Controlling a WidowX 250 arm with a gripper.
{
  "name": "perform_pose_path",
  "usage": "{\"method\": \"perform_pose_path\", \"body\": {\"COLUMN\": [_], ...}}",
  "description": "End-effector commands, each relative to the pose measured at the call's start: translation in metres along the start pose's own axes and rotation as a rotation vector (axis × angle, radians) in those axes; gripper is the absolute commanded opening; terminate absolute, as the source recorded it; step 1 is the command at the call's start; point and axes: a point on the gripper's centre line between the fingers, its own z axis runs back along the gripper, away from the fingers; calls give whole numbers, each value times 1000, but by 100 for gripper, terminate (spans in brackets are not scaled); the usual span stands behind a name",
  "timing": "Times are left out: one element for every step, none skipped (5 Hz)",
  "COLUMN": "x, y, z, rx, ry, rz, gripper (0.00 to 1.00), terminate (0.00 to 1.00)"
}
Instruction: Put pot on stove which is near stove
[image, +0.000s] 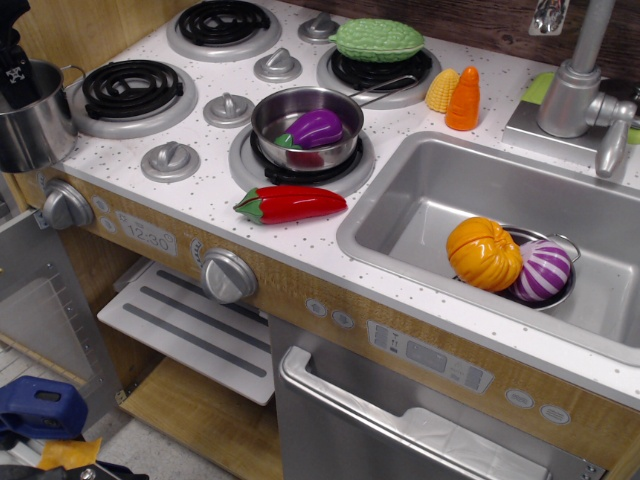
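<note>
My pincer (18, 72) sits at the far left edge, mostly cut off; it seems open at the rim of the pot (36, 118), though I can't be sure from here. The pot stands at the left edge of the stove (190, 185), beside the near-left burner (133, 92). I should carry it right, keep it upright, and set it centred on that bare coil. The pot is tall, smooth, shiny steel; the coil is a ridged black spiral on white speckled top.
</note>
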Motion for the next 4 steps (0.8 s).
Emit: {"method": "perform_pose_path", "body": {"x": [0, 3, 3, 3], "y": [0, 0, 3, 4], "z": [0, -7, -18, -27], "rx": [0, -11, -44, -73], "ry": [0, -1, -27, -49], "rz": [0, -3, -1, 5], "gripper": [100, 100, 100, 100], "terminate": [0, 0, 0, 0]}}
